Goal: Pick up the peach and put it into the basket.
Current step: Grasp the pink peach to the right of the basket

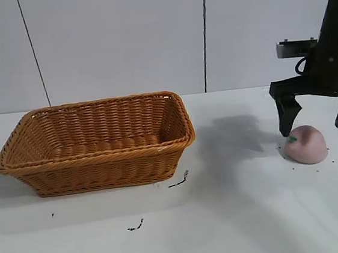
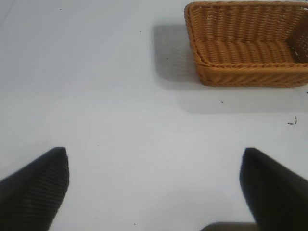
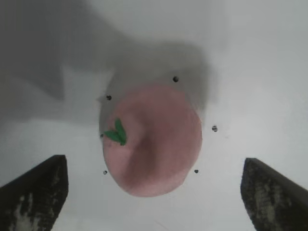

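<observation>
wall (image 1: 118,41): pale grey panels, split by dark vertical seams
table (image 1: 239,216): white, matte, small dark specks scattered lower centre
light: soft shadows cast

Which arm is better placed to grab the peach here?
The right one. The right gripper hangs open directly over the peach, a finger on either side. The left gripper, also open, sees only bare table and the basket farther off.

No text, label or number can be read anywhere.
</observation>
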`<control>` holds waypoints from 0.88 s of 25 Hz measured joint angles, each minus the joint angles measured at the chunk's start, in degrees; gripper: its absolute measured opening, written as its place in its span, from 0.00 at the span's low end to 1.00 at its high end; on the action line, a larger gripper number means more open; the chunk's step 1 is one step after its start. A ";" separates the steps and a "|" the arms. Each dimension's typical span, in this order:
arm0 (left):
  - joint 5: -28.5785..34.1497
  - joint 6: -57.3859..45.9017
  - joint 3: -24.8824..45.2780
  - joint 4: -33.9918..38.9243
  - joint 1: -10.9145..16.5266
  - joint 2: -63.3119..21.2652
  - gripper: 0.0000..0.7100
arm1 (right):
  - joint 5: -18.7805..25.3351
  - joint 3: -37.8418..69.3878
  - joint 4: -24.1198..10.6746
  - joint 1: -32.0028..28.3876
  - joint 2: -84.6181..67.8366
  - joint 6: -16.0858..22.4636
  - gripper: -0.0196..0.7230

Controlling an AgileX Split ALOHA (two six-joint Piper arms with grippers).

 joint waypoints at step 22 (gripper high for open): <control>0.00 0.00 0.00 0.00 0.00 0.00 0.98 | 1.92 -1.42 -0.67 0.00 2.40 -1.71 0.00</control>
